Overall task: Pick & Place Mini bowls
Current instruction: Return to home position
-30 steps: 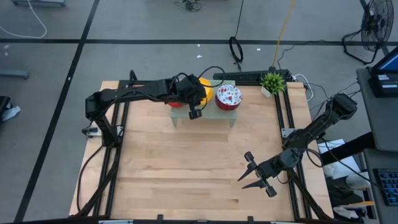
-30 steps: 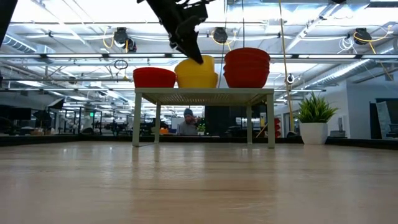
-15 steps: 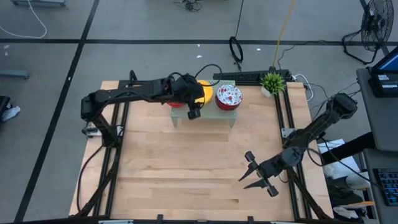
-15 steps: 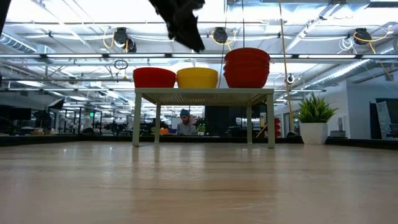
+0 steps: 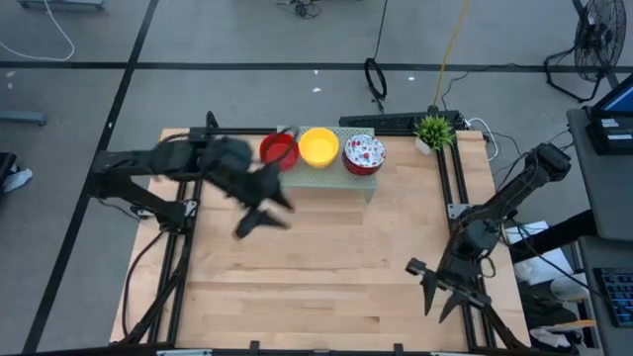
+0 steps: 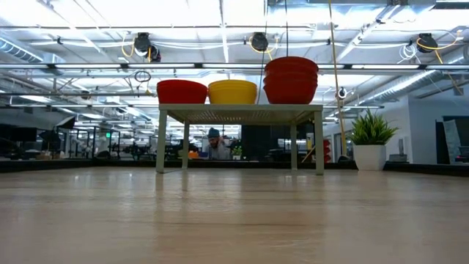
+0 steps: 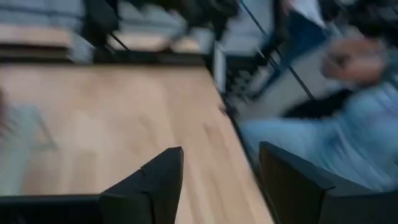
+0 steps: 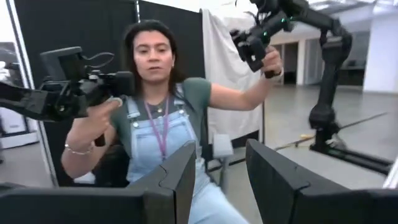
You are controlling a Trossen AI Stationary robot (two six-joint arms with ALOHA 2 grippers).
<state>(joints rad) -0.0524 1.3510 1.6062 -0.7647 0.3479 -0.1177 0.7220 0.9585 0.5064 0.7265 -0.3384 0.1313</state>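
Note:
On the pale green mesh rack (image 5: 326, 170) at the table's far edge stand a red mini bowl (image 5: 280, 150), a yellow one (image 5: 318, 146) and a stack topped by a white, red-speckled bowl (image 5: 364, 153). The low view shows the rack (image 6: 240, 110) carrying the red bowl (image 6: 182, 91), the yellow bowl (image 6: 233, 91) and the taller stack (image 6: 291, 79), with no gripper in sight. My left gripper (image 5: 259, 220) is open and empty over the table, left of and nearer than the rack. My right gripper (image 5: 440, 292) is open and empty near the table's near right corner.
A small potted plant (image 5: 433, 131) stands at the far right corner, beside a dark power strip (image 5: 386, 121) behind the rack. Bare wood lies between the rack and the near edge. A person (image 8: 161, 112) holding control handles shows in the right wrist view.
My left gripper has let go of the yellow bowl, which now sits on the rack between the red bowl and the stack. It rose, then swung away toward the table's left and near side. My right gripper has moved toward the near right corner and turned.

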